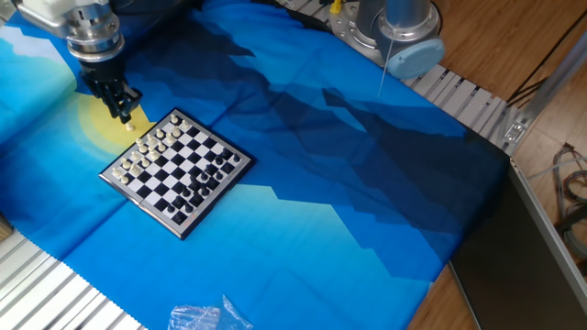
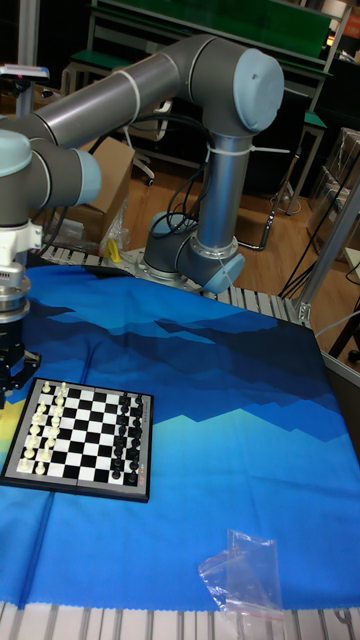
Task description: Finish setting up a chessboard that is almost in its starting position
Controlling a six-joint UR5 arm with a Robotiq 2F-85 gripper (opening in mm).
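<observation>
You're looking at a tabletop [image 1: 37, 289] of ribbed aluminium under a blue patterned cloth [image 1: 348, 202]. A crumpled clear plastic bag [image 2: 243, 580] lies near its front edge. Beyond it you see wooden floor [image 1: 495, 46], a cardboard box [image 2: 110, 175] and green-topped benches [image 2: 225, 20].
</observation>
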